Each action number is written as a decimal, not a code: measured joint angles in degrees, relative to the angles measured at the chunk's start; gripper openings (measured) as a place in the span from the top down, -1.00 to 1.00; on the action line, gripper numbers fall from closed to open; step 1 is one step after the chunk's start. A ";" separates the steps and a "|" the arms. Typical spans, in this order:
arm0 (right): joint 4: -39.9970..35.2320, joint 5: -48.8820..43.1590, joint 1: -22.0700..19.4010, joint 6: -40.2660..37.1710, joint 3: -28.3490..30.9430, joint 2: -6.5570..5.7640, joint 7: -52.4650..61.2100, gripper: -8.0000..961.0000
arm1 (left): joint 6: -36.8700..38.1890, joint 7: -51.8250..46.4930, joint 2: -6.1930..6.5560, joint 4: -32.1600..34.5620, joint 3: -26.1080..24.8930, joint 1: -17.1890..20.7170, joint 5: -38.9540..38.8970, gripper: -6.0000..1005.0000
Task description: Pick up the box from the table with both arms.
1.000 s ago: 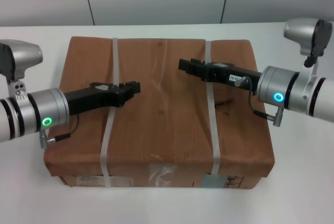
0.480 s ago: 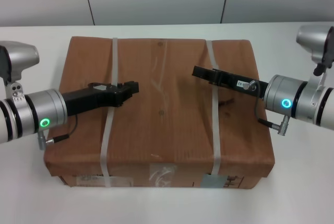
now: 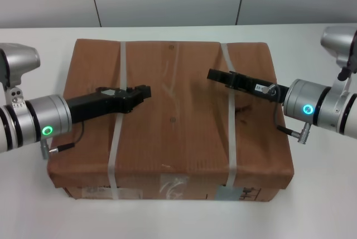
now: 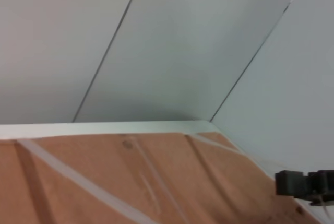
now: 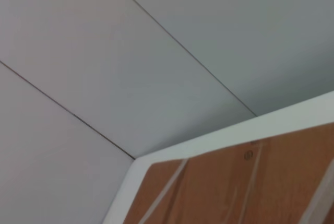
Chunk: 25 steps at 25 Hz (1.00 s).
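1. The box (image 3: 170,119), a flat brown paper-wrapped carton with two white straps (image 3: 229,122), lies flat in the middle of the white table (image 3: 318,205); it is not lifted.
2. The right gripper (image 3: 215,75) has drawn back toward the right edge of the box during the last second. Its tip now hangs just inside the right strap, no longer near the centre.
3. The left gripper (image 3: 146,91) has almost not moved. It stays at the left strap (image 3: 118,122), pointing toward the centre.
4. The fingers of both grippers are nearly closed. Each holds one of the white straps.
5. In my judgement, the grippers have closed on the straps, so the lift of the box is still to come.
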 joint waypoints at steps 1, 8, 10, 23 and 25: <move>-0.44 0.45 -0.54 -0.91 0.00 0.00 -0.03 0.92 | 0.61 0.00 0.05 0.01 -0.02 0.02 -0.23 0.79; -2.17 1.90 -2.21 -3.90 -0.07 -0.01 -0.36 0.91 | 6.43 -0.77 0.36 2.22 0.01 1.35 -1.55 0.79; -2.20 2.38 -2.62 -4.99 -0.04 -0.01 -0.60 0.91 | 8.13 -1.28 0.37 3.43 0.01 1.91 -1.59 0.79; -2.79 6.47 -5.41 -10.15 -0.06 -0.02 -1.70 0.92 | 12.62 -2.22 0.46 5.26 -0.55 3.06 -1.77 0.80; -2.80 6.49 -5.46 -10.62 -0.04 -0.01 -1.70 0.92 | 12.76 -2.20 0.47 5.54 -0.79 3.29 -1.78 0.80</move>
